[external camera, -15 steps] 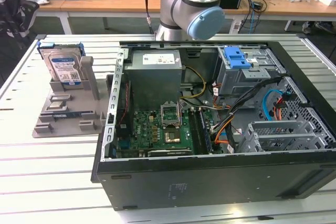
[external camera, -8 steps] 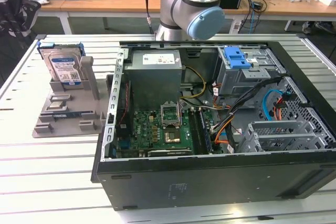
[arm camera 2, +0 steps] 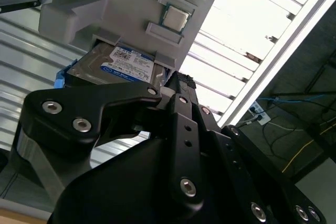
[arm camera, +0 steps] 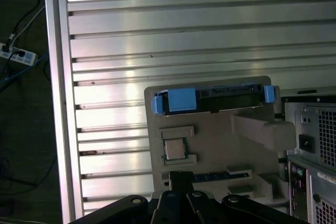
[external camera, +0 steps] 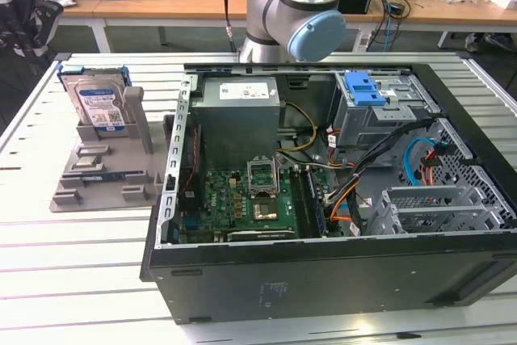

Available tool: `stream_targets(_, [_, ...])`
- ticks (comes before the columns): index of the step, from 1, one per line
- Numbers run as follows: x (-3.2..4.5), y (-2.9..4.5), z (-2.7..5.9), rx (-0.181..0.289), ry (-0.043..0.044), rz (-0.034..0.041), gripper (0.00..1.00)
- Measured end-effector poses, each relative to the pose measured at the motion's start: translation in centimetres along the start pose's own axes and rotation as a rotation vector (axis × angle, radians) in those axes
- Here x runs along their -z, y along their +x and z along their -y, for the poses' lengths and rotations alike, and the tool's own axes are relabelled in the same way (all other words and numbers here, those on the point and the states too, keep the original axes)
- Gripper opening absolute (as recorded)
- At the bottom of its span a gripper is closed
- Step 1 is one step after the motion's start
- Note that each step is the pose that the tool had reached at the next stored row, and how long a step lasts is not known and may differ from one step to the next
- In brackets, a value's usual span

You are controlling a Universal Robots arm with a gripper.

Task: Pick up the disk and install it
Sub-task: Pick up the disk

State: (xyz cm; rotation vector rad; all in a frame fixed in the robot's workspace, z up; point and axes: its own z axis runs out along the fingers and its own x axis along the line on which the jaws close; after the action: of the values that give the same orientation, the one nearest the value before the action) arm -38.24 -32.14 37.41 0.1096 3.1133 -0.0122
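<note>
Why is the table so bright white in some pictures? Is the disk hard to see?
Second wrist view: glare washes the table slats white, but the disk shows fine. First wrist view: bright stripes gleam along the slats. Exterior view: softer, more even light, and the disk is easy to see.

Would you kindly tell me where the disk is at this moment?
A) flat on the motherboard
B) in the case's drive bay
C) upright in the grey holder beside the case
C: the disk stands upright in the grey holder on the table, outside the open computer case.
</note>
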Motion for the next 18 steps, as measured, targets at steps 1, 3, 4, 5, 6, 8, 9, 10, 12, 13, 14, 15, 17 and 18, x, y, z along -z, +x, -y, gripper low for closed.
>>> stream_targets(1, [0.00, 0.00, 0.00, 0.000, 0.0000, 0.0001, 0.11])
stream_targets(3, [-0.01, 0.00, -0.01, 0.042, -0.0011, 0.0004, 0.11])
stream_targets(4, [0.00, 0.00, -0.01, 0.084, -0.0021, 0.0005, 0.11])
stream_targets(5, [0.00, 0.00, -0.01, 0.124, -0.0033, 0.0009, 0.11])
stream_targets(6, [0.00, 0.00, -0.01, 0.144, -0.0038, 0.0010, 0.11])
stream_targets(8, [0.00, 0.00, -0.01, 0.199, -0.0052, 0.0014, 0.11])
stream_targets(9, [0.00, 0.00, -0.01, 0.221, -0.0058, 0.0016, 0.11])
stream_targets(10, [0.00, 0.00, -0.01, 0.245, -0.0065, 0.0017, 0.11])
stream_targets(12, [0.00, 0.00, -0.01, 0.274, -0.0073, 0.0020, 0.11])
stream_targets(13, [0.00, 0.00, -0.01, 0.297, -0.0079, 0.0021, 0.11])
stream_targets(14, [0.00, 0.00, -0.01, 0.312, -0.0082, 0.0022, 0.11])
stream_targets(15, [0.00, -0.01, 0.00, 0.329, -0.0087, 0.0024, 0.11])
stream_targets(17, [0.00, -0.01, -0.01, 0.361, -0.0096, 0.0025, 0.11])
stream_targets(18, [0.00, -0.01, 0.00, 0.376, -0.0099, 0.0027, 0.11])
